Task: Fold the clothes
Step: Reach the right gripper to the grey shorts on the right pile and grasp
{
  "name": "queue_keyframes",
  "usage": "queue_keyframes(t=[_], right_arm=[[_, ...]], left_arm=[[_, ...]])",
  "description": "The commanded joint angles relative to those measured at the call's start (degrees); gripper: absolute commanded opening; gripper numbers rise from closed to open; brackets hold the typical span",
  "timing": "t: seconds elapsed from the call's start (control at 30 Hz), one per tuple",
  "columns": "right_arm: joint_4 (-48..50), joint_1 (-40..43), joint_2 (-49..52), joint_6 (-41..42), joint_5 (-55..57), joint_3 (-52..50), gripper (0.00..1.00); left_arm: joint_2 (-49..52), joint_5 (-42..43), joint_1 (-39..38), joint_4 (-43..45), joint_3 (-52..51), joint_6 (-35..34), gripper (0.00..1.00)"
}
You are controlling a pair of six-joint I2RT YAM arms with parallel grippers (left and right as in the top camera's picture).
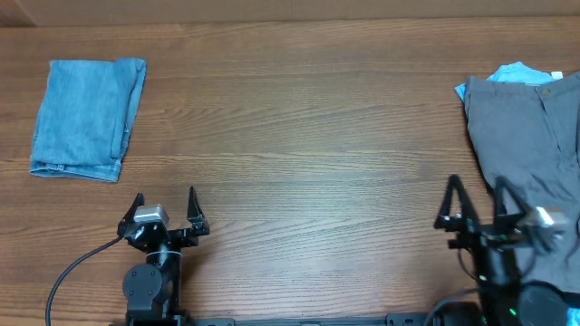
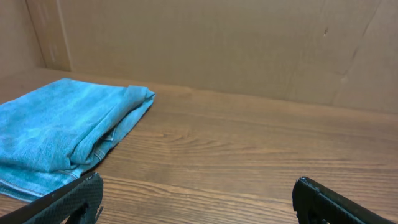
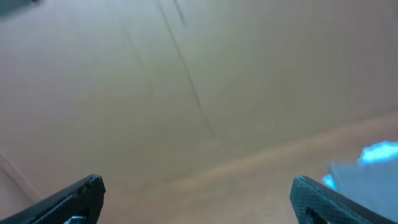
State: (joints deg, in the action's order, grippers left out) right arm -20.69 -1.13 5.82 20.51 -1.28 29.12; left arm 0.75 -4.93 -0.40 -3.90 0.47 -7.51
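The clothes lie at the table's right edge: grey shorts (image 1: 530,136) spread flat, with a light-blue garment (image 1: 515,72) peeking out from under their far end. My right gripper (image 1: 475,192) hovers open by the shorts' near left edge, holding nothing. Its wrist view is blurred; the open right gripper (image 3: 198,186) faces the cardboard wall, and the light-blue garment (image 3: 380,152) shows at the right. My left gripper (image 1: 165,201) stands open and empty at the near left. In its own view the left gripper (image 2: 198,190) frames bare wood.
A folded blue denim piece (image 1: 86,118) rests at the far left, and the denim (image 2: 62,127) also fills the left of the left wrist view. A cardboard wall (image 2: 249,43) backs the wooden table (image 1: 308,145).
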Motion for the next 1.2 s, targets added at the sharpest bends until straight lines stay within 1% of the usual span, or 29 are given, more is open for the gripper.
queue_keyframes(t=[0.0, 0.1, 0.23, 0.3, 0.37, 0.43, 0.53, 0.63, 0.73, 0.9, 1.0, 1.03, 1.1, 1.17], right_arm=[[-9.55, 0.35, 9.01, 0.76, 0.07, 15.28, 1.0], [-18.8, 0.35, 18.53, 0.72, -2.58, 27.58, 1.0], [-30.97, 0.35, 30.34, 0.02, -5.05, 40.92, 1.0], [-40.26, 0.35, 39.26, -3.13, -5.03, 50.23, 1.0], [-46.88, 0.35, 46.62, -4.74, -4.98, 57.68, 1.0], [-52.15, 0.35, 53.72, -5.81, -4.96, 64.7, 1.0], [-56.5, 0.35, 62.66, -5.75, -4.81, 72.5, 1.0], [-55.71, 0.35, 68.41, -5.81, -3.72, 74.4, 1.0], [-56.98, 0.35, 73.96, -5.79, 3.54, 74.36, 1.0], [-57.7, 0.35, 78.36, -5.77, 12.26, 74.36, 1.0], [-55.65, 0.52, 79.25, -5.77, 13.29, 74.36, 1.0], [-54.86, 0.57, 79.49, -5.95, 13.27, 74.36, 0.98], [-52.78, 0.55, 79.95, -7.52, 13.29, 74.36, 0.91], [-51.65, 0.57, 80.78, -9.14, 13.38, 74.36, 0.88]], left_arm=[[-0.48, 0.5, -0.33, 0.02, -0.2, 0.22, 1.0], [-0.48, 0.5, -0.33, 0.02, -0.2, 0.22, 1.0], [-0.48, 0.5, -0.33, 0.02, -0.2, 0.22, 1.0], [-0.48, 0.5, -0.33, 0.02, -0.2, 0.22, 1.0], [-0.48, 0.5, -0.33, 0.02, -0.2, 0.22, 1.0], [-0.48, 0.5, -0.33, 0.02, -0.2, 0.22, 1.0], [-0.48, 0.5, -0.33, 0.02, -0.2, 0.22, 1.0], [-0.48, 0.5, -0.33, 0.02, -0.2, 0.22, 1.0], [-0.48, 0.5, -0.33, 0.02, -0.2, 0.22, 1.0], [-0.48, 0.5, -0.33, 0.02, -0.2, 0.22, 1.0], [-0.48, 0.5, -0.33, 0.02, -0.2, 0.22, 1.0], [-0.48, 0.5, -0.33, 0.02, -0.2, 0.22, 1.0], [-0.48, 0.5, -0.33, 0.02, -0.2, 0.22, 1.0], [-0.48, 0.5, -0.33, 0.02, -0.2, 0.22, 1.0]])
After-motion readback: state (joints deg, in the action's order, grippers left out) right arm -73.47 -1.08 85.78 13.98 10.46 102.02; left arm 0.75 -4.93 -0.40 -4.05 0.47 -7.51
